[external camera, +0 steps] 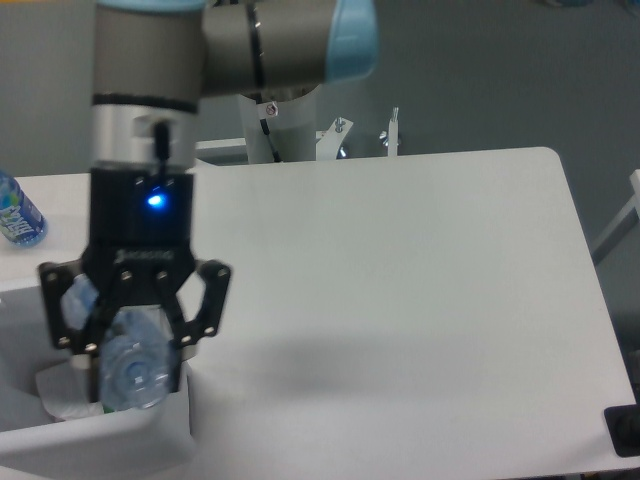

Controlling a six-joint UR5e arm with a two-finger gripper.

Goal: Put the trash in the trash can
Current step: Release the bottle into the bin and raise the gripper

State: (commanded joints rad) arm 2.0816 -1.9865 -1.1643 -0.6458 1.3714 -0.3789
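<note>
At the near left, the trash can (120,440) shows only its near wall and parts of its thick rim and inside, the rest being covered by the arm. Inside it, low toward the right side, a bit of the crumpled white paper wad (62,395) peeks out below the gripper's links.

Directly above the bin's opening hangs the gripper (132,385), its black fingers clamped on the clear plastic bottle (128,365). The bottle lies tilted between the fingers, its round end facing the camera over the bin's near right corner, its other end running up and left behind the linkage. The bottle looks to be off any surface, though the view is too crowded to say how far it sits above the rim. A blue light glows on the gripper body above.

The white table (400,300) stretches to the right and far side.

At the far left edge, a bottle with a blue label (15,215) stands on the table, well apart from the bin. Beyond the table's far edge, metal brackets (365,135) stand near the arm's base.
</note>
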